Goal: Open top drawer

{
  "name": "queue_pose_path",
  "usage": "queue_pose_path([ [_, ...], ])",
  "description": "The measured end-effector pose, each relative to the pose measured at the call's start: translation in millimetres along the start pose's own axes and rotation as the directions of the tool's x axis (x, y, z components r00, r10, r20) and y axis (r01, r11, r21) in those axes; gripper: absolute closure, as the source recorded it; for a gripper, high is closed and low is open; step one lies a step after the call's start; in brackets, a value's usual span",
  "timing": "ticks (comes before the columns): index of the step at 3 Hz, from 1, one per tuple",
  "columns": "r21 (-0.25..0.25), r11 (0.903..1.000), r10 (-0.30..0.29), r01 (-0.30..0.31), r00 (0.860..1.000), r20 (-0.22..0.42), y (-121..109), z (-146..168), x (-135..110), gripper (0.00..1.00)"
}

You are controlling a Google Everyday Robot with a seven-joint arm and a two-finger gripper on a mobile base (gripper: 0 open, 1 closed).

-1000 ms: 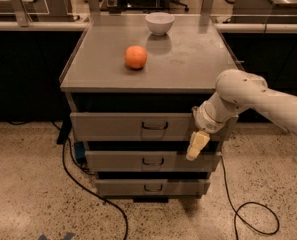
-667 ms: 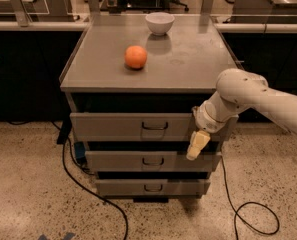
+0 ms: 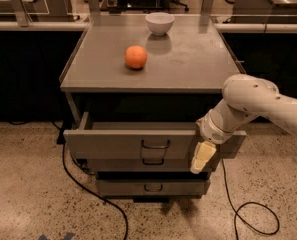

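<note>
The top drawer (image 3: 113,144) is a wide grey metal drawer under the cabinet top. It stands pulled out toward me, and a strip of its inside (image 3: 138,125) shows. Its dark loop handle (image 3: 155,144) at centre is free. My gripper (image 3: 202,157) hangs pointing down in front of the right part of the drawer front, to the right of the handle. The white arm (image 3: 248,104) reaches in from the right and covers the drawer's right end.
Two narrower grey drawers (image 3: 153,187) sit shut below. An orange (image 3: 136,57) and a white bowl (image 3: 159,23) rest on the cabinet top (image 3: 198,64). Black cables (image 3: 88,194) run over the speckled floor on both sides. Dark counters stand behind.
The top drawer front has come out toward me and now sits lower in view. My gripper and wrist moved with it, toward me.
</note>
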State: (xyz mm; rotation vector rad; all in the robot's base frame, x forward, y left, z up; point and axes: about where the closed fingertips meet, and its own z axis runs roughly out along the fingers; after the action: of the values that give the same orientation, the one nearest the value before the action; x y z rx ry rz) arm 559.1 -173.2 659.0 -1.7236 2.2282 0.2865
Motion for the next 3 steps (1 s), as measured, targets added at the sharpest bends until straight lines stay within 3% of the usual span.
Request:
queue_pose_path([
  [1, -0.073, 0.9972, 0.013, -0.012, 1.0, 0.007, 27, 14, 8, 0.0],
  [2, -0.074, 0.9972, 0.012, -0.012, 1.0, 0.007, 27, 8, 5, 0.0],
  [3, -0.108, 0.9941, 0.011, -0.01, 1.0, 0.015, 41, 3, 6, 0.0],
])
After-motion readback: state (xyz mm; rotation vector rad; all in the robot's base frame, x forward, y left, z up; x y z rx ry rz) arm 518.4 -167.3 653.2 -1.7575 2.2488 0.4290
